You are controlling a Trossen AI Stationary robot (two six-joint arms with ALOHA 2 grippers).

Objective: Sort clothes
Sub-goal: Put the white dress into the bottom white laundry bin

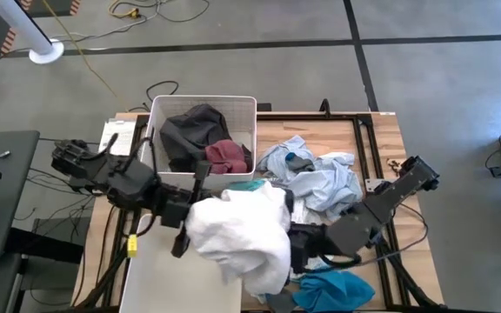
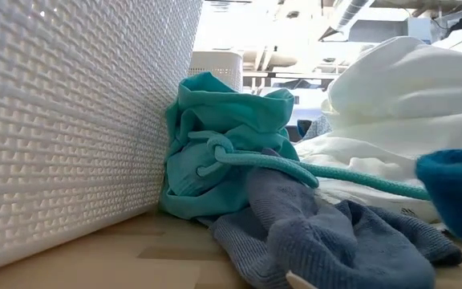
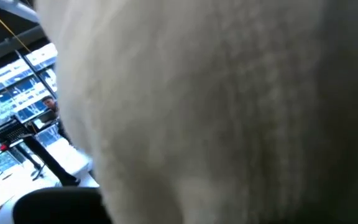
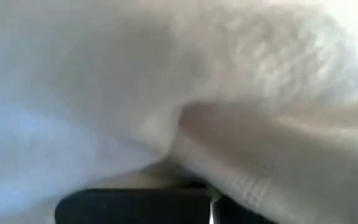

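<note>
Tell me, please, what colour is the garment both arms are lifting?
White; the high view shows it best.

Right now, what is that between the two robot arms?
A big white garment bunched up between the arms, seen from above. It hides both pincers; each wrist view shows little but white fabric.

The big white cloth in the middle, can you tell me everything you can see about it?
The white cloth is a big, soft, thick-looking garment, bunched and rumpled. It hangs above the table's middle, held up between the two grippers. Both arms reach into it, the left gripper from one side and the right gripper from the other, their fingertips hidden by folds. A teal garment peeks out beside it.
</note>
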